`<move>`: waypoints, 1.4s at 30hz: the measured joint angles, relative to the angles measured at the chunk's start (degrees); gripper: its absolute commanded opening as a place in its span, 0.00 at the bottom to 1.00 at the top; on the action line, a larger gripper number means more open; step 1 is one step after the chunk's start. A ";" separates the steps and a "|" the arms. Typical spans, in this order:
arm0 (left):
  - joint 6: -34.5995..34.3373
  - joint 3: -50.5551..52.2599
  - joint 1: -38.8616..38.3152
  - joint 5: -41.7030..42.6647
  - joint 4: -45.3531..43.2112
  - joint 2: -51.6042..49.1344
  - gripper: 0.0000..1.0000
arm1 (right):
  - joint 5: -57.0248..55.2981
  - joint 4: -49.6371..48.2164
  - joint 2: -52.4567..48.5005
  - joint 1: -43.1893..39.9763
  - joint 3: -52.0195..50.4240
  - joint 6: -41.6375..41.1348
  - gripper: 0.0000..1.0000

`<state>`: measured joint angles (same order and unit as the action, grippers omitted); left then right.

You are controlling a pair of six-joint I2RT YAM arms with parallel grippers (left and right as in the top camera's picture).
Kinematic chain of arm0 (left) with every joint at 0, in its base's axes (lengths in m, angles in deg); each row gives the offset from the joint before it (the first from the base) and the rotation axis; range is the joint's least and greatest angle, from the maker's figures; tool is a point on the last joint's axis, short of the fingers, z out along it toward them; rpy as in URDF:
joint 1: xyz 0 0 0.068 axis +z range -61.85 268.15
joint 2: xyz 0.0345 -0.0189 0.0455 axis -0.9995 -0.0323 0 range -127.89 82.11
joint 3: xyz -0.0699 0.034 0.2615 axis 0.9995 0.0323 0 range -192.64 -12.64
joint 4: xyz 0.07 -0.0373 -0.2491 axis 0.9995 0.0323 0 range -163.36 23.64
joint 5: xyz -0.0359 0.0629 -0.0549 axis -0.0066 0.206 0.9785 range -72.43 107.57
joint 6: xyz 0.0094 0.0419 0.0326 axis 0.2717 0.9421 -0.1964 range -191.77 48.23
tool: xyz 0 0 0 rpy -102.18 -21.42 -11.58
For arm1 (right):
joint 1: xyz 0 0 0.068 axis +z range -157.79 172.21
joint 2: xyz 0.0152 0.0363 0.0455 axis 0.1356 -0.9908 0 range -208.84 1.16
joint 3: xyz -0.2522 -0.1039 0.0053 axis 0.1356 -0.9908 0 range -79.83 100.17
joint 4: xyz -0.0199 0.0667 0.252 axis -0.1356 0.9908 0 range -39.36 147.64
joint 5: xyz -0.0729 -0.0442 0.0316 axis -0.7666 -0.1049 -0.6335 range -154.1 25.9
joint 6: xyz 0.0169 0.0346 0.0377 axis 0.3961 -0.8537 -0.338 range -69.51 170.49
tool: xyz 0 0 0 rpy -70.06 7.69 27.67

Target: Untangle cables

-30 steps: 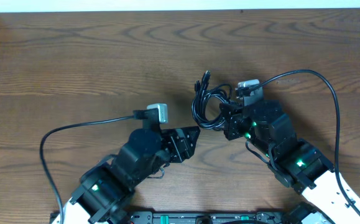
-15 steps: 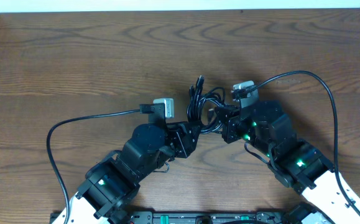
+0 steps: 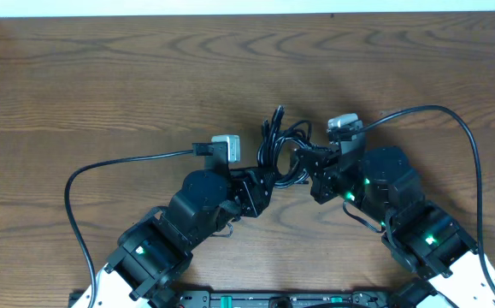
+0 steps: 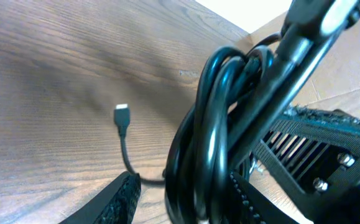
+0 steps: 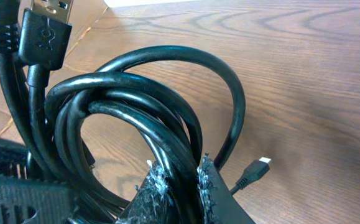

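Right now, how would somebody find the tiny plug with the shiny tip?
Start at the wooden table, then find the black bundle of cables in its middle. In the right wrist view, one thin cord pokes out at the bundle's lower right and ends in the little plug. It is tiny, silver-tipped and alone, unlike the fat USB plug at the top left.

Black left arm (image 3: pixel 197 198) and right arm (image 3: pixel 384 178), green lights (image 3: pixel 132 257), silver wrist cameras (image 3: pixel 226 147), thick black leads (image 3: pixel 435 108)

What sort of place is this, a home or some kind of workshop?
Probably a robotics lab or test bench: a left arm and right arm mounted at a wooden table, meeting over a tangle of black cables.
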<state>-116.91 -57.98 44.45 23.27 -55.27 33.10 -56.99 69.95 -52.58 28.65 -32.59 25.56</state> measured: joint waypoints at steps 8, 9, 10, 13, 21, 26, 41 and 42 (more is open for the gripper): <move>0.13 0.00 0.00 0.20 -0.74 -0.02 0.07 | 1.36 0.79 0.02 0.00 0.00 0.31 0.01; 0.20 0.00 0.00 0.17 -0.72 -0.02 0.08 | 1.33 0.85 0.02 0.00 0.00 0.42 0.01; 0.17 0.00 0.00 0.20 -0.68 -0.02 0.08 | 1.33 0.96 0.02 0.00 -0.02 0.48 0.01; 0.17 0.00 0.00 0.20 -0.66 -0.07 0.08 | 1.31 0.98 0.02 0.00 -0.02 0.63 0.01; 0.20 0.00 0.00 0.15 -0.59 -0.11 0.07 | 0.81 1.33 0.02 0.00 0.00 1.11 0.98; 0.17 0.02 0.00 0.11 -2.38 -0.13 0.08 | -0.94 3.23 0.02 0.00 0.00 1.42 0.99; -6.71 0.02 3.02 -5.03 -3.34 0.33 0.07 | -2.03 4.31 2.08 0.00 0.00 0.55 0.99; -7.21 0.00 3.48 -5.03 -3.37 0.57 0.07 | -2.32 4.79 2.47 0.00 0.00 0.52 0.99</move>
<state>-124.13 -57.98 47.92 18.24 -58.64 33.66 -59.30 74.74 -50.11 28.65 -32.59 26.08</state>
